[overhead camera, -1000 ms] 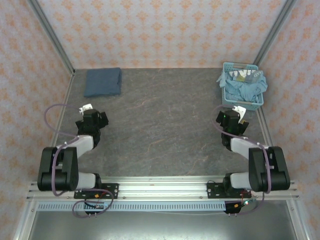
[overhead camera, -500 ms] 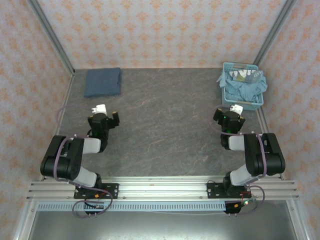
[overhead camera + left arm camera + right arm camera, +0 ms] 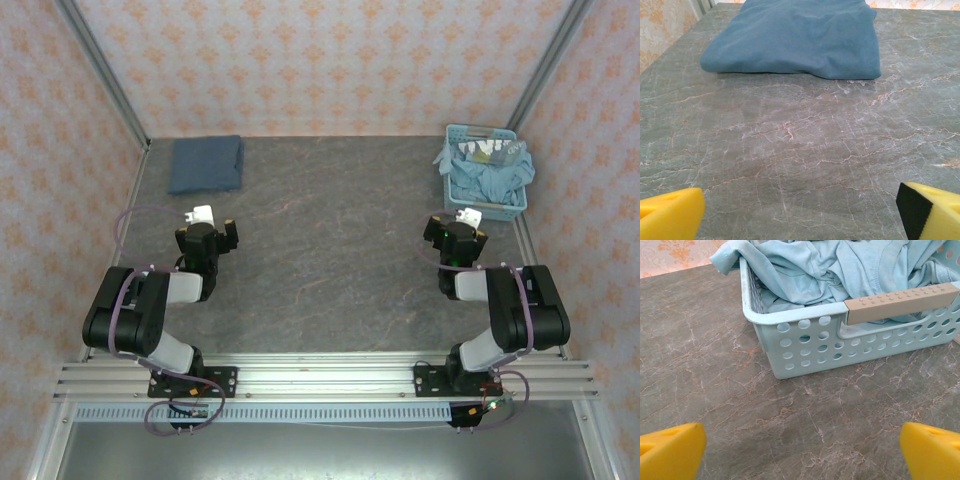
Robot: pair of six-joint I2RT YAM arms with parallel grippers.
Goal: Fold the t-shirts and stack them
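We judge the coming move to be a reach into the basket, which sits just ahead of the right gripper and a little to its right, its long handled wall lying across our line of approach. The crumpled t-shirts are heaped inside, above and beyond that wall, one hem spilling over the far-left corner. The right arm is plainly the nearer one. The left gripper faces the folded t-shirt, which lies ahead of it on the table, broad side toward us. Both grippers stand with fingers wide apart, holding nothing and touching nothing.
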